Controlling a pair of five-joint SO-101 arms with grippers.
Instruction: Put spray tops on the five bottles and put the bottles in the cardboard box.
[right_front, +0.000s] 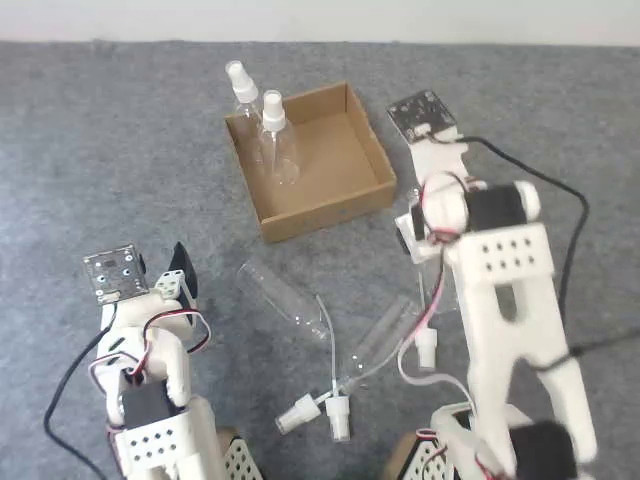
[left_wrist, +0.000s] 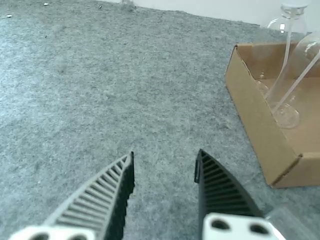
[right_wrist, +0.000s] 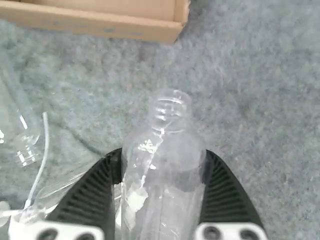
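While awaiting a spray top (right_front: 339, 417), clamps right gripper (right_wrist: 162, 155) round capless bottle (right_wrist: 164, 125), neck free beyond the jaws; holds left gripper (left_wrist: 165, 154) open, empty, cardboard box (left_wrist: 255, 115) ahead.

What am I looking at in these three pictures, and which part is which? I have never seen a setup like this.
Two robot arms stand side by side at a grey table. One picture looks down from a fixed camera above. The other two come from a camera on each arm's wrist, so each shows that arm's own pincer. The left gripper is open and holds nothing. The right gripper is shut on a clear bottle that has no top. On the table are a cardboard box with two topped bottles in it, two bare bottles lying down, and three loose spray tops.
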